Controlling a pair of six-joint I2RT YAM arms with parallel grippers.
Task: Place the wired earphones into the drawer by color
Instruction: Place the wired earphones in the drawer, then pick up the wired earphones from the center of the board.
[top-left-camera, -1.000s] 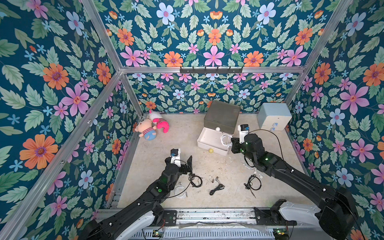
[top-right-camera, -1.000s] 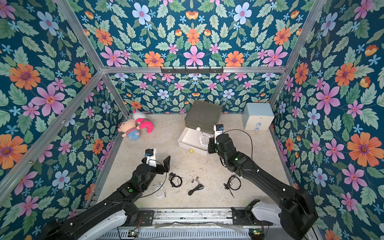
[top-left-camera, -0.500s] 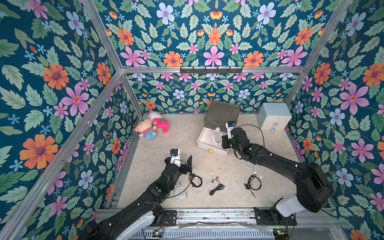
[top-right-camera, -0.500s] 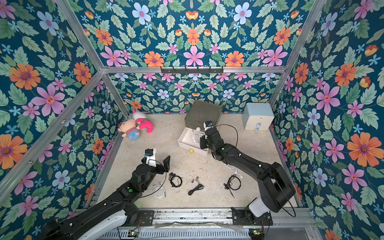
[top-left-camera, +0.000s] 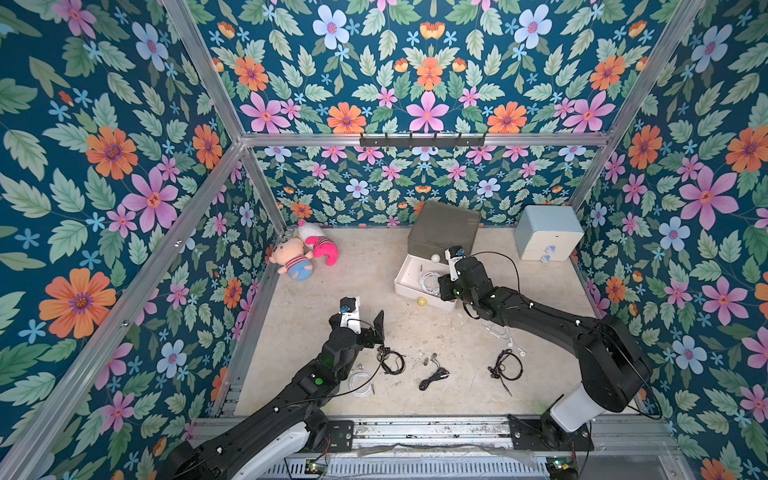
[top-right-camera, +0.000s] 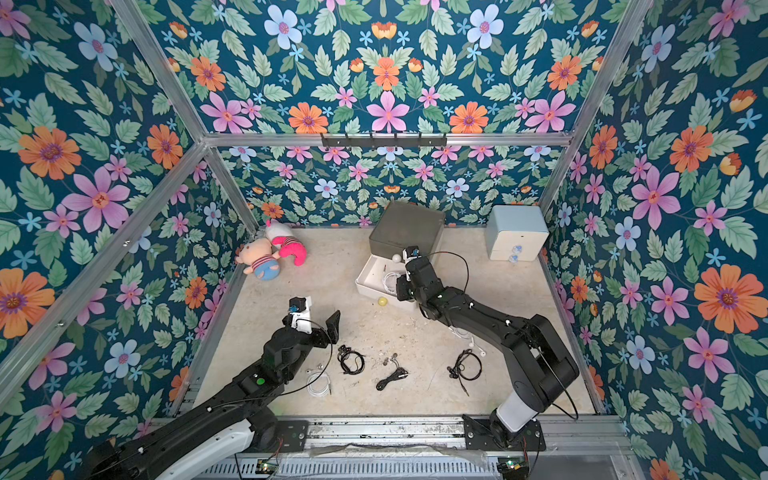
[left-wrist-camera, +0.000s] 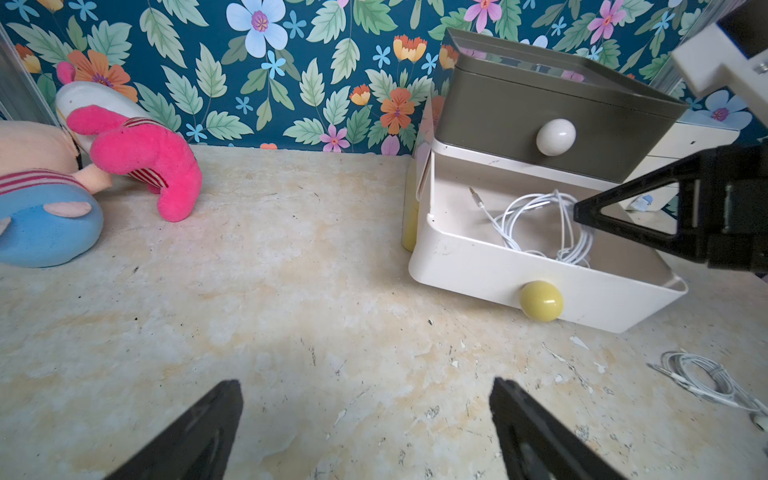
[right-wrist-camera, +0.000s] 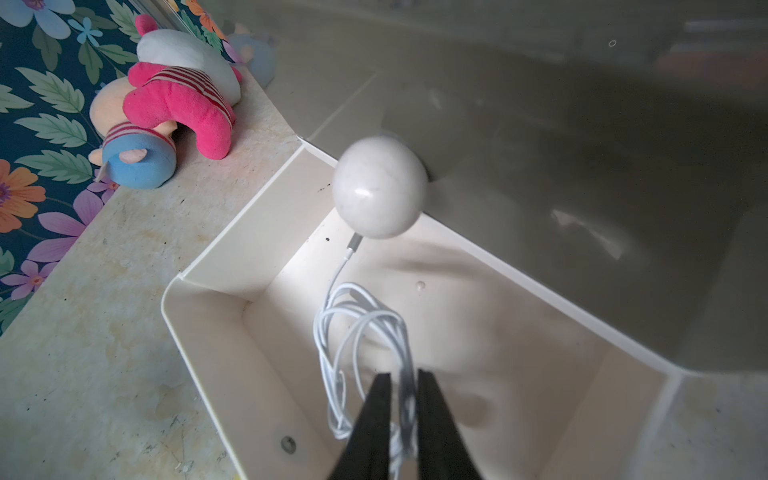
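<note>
Floral walls ring the beige desk (top-left-camera: 374, 282), where we see our right hand (right-wrist-camera: 403, 377) slightly parted around the white earphones (right-wrist-camera: 357, 324) inside the pulled-out white drawer (right-wrist-camera: 208, 332) near the far edge, grip we cannot tell, while our left hand (left-wrist-camera: 365, 381) hangs spread wide and empty over the near left part.

- Drawer box (top-left-camera: 444, 226): three stacked tiers at the back of the counter (top-left-camera: 374, 291). The grey top tier is shut and carries a white ball knob (left-wrist-camera: 555, 137). Only a sliver of the yellow bottom tier (left-wrist-camera: 409, 216) shows.
- White middle tier (left-wrist-camera: 478, 266): pulled out, with a yellow ball knob (left-wrist-camera: 541, 300).
- White earphones, stowed (right-wrist-camera: 361, 332): a loose coil inside the middle tier, loops arching upward.
- White earphones, loose: one bundle (left-wrist-camera: 706, 376) lies near the box front, another (top-left-camera: 361, 380) nearer the counter's front.
- Black earphones: three coils (top-left-camera: 390, 360), (top-left-camera: 434, 377), (top-left-camera: 505, 365) lie in a row, apart.
</note>
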